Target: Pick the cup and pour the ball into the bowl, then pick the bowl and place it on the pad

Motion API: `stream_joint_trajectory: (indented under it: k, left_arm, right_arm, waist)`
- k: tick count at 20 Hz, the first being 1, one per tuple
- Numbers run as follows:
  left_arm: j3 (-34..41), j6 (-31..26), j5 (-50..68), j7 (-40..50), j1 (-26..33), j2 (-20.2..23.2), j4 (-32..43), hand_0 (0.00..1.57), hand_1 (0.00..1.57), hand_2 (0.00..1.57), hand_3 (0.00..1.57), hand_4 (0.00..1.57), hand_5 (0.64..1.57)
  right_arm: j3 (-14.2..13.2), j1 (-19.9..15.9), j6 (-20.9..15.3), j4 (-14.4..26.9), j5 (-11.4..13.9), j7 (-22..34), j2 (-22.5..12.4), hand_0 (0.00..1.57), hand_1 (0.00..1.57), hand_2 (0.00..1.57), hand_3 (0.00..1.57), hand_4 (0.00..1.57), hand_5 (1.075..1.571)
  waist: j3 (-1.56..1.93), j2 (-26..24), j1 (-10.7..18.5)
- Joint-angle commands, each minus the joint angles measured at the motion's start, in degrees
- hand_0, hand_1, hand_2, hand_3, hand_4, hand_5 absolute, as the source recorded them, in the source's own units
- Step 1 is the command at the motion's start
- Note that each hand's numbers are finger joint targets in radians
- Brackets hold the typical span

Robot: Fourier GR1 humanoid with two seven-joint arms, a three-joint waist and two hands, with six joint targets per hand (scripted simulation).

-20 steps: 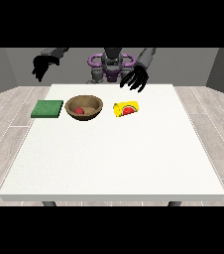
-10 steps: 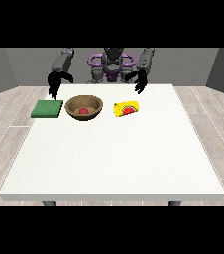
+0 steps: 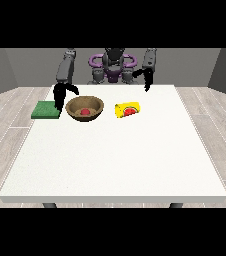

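Front view, your hand at the view's left [image 3: 60, 95] beside bowl [image 3: 85, 108] holding ball [image 3: 85, 111], finger state unclear, cup [image 3: 127, 110] on its side, pad [image 3: 46, 109] bare.

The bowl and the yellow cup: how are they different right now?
The bowl is brown and stands upright, mouth up; the cup is yellow and lies on its side. The bowl is wider than the cup. A red ball sits in the bowl; the cup shows a red patch, unclear what. Both rest on the table.

white table [image 3: 115, 160], grey plank floor [image 3: 7, 107]
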Motion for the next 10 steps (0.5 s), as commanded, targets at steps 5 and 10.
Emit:
stream_joint_trajectory:
  k: [5, 10]
  left_arm:
    - [-1.18, -2.15, -1.44, 5.01, 3.37, 0.99, -9.34, 0.0, 0.0, 0.0, 0.0, 0.95, 1.431]
    - [0.5, -2.86, -1.75, 8.19, 1.86, 0.78, -11.3, 0.0, 0.0, 0.0, 0.0, 0.96, 1.428]
  right_arm:
    - [-2.11, -0.68, 4.5, 15.5, -0.27, -8.56, -2.93, 0.0, 0.0, 0.0, 0.0, 0.35, 1.571]
    - [-0.51, -1.74, 3.73, 20.74, 1.77, -16.05, -0.67, 0.0, 0.0, 0.0, 0.0, 0.35, 1.571]
  waist:
    - [0.06, -0.32, 1.21]
    - [0.05, 0.81, -0.3]
